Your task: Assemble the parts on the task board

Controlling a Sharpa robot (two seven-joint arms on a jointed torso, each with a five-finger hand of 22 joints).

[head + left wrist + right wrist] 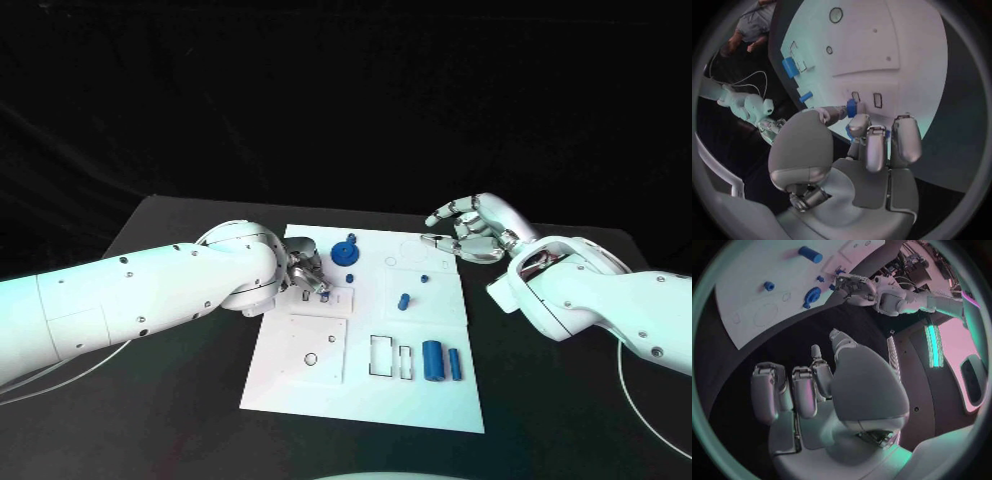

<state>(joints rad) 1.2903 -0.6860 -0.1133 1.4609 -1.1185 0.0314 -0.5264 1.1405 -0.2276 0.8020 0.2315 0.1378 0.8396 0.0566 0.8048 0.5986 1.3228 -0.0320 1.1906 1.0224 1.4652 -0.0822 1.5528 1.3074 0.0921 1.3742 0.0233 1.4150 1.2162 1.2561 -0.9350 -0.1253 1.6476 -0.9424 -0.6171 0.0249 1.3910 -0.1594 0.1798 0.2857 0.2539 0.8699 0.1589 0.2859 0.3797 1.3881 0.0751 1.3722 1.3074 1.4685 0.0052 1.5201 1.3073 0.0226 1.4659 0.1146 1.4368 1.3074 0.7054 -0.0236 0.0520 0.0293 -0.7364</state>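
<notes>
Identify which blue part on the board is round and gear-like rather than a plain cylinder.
The blue gear-like part near the board's far edge, beside the left hand; the others are plain cylinders.

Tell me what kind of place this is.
Likely a robotics lab test bench: a black table holding a white task board with small blue parts, a dark backdrop behind, and cables trailing off the arms.

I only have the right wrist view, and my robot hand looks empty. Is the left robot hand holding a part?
Observer: Yes. In the left wrist view, the left robot hand pinches a small blue part at its thumb tip, over the task board.
Operator: Any parts lying at the board's near end?
Observer: The head view shows two blue cylinders lying side by side there, near the right edge.
</notes>
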